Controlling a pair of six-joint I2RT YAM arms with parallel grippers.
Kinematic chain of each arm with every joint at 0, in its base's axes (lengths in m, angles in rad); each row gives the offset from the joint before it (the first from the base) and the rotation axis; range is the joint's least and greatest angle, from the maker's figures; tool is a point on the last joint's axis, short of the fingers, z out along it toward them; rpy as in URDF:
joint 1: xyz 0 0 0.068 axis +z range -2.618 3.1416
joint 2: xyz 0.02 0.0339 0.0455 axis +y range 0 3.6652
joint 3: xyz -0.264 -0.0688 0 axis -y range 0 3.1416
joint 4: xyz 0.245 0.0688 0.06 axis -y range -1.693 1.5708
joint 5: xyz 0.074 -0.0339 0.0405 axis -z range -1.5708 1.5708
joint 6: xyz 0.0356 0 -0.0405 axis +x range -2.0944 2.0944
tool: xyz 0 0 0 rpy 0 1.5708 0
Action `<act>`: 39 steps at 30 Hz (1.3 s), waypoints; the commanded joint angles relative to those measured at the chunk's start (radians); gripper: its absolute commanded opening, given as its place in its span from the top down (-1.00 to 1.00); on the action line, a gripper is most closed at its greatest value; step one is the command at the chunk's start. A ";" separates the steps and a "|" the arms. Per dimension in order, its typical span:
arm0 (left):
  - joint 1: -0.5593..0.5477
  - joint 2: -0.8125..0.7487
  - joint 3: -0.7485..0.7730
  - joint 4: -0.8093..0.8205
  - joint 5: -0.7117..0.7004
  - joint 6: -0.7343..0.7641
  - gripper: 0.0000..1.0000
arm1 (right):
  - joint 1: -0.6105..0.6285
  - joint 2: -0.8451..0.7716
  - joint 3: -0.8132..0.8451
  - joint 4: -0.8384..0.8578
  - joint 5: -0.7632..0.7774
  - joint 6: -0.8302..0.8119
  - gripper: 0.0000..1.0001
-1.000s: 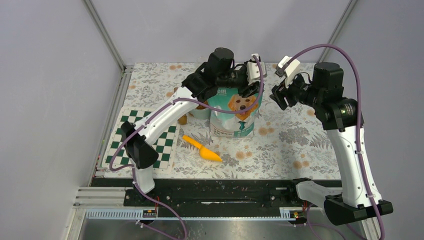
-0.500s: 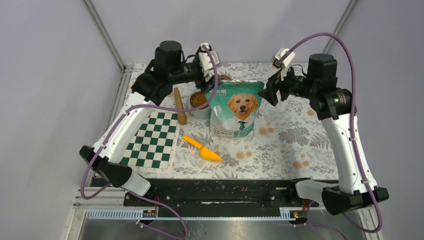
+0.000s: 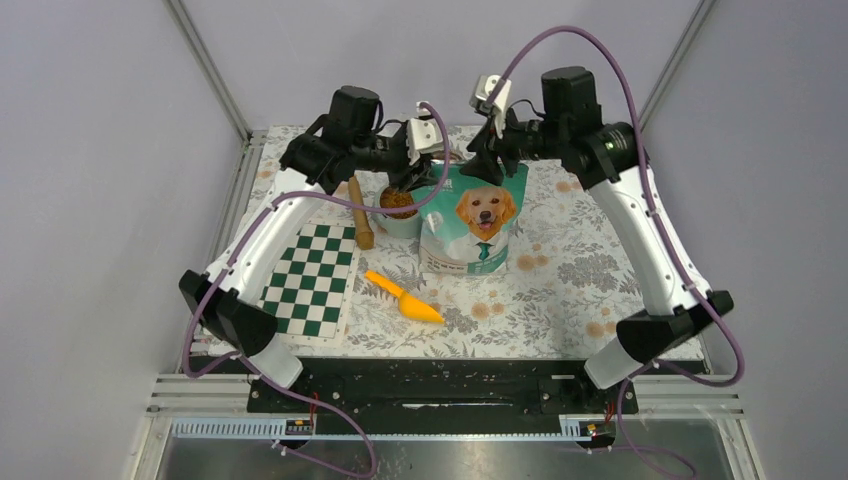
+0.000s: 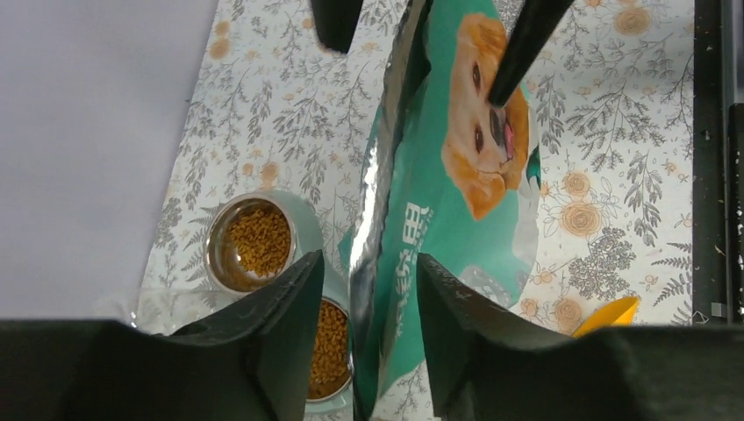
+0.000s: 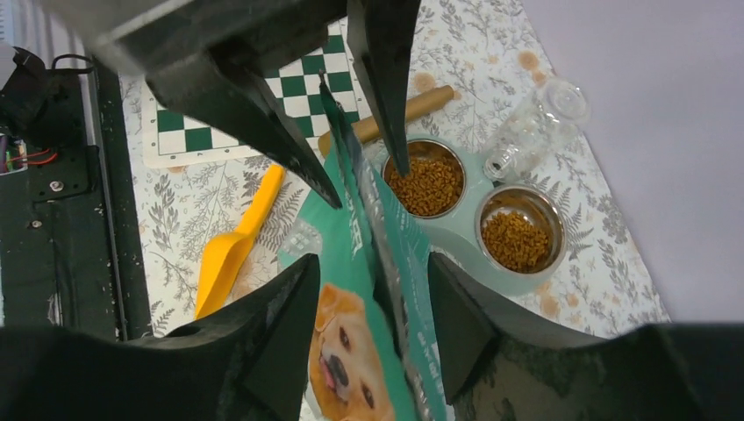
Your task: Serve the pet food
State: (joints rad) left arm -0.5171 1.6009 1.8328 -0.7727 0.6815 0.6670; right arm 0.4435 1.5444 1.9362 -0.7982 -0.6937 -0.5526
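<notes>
The pet food is brown kibble (image 4: 256, 239) filling both steel cups of a mint double bowl (image 5: 456, 230), just left of the bag in the top view (image 3: 398, 201). The teal-and-silver dog-print bag (image 3: 472, 215) stands upright mid-table. My left gripper (image 4: 368, 282) is open, its jaws astride the bag's top edge (image 4: 379, 202) near the left corner. From the other end my right gripper (image 5: 373, 282) is open too, straddling the same edge. In the top view both grippers, left (image 3: 437, 168) and right (image 3: 487, 158), meet over the bag's top.
An orange scoop (image 3: 405, 298) lies in front of the bag. A chessboard mat (image 3: 305, 280) covers the left side, with a wooden rod (image 3: 358, 213) at its far corner. A clear plastic jar (image 5: 535, 123) lies behind the bowls.
My right gripper swung left from beside the bag to over its top edge. The left arm pulled back left over the bowls, then returned to the bag's top left corner.
</notes>
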 commanded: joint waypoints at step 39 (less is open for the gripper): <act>0.032 -0.006 -0.036 0.147 0.175 -0.035 1.00 | 0.055 0.144 0.103 -0.249 0.154 -0.270 1.00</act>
State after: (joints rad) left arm -0.5095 1.6493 1.8210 -0.6872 0.8299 0.6266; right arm 0.4892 1.7161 2.0571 -0.9596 -0.6701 -0.7303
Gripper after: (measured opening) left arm 0.014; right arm 0.030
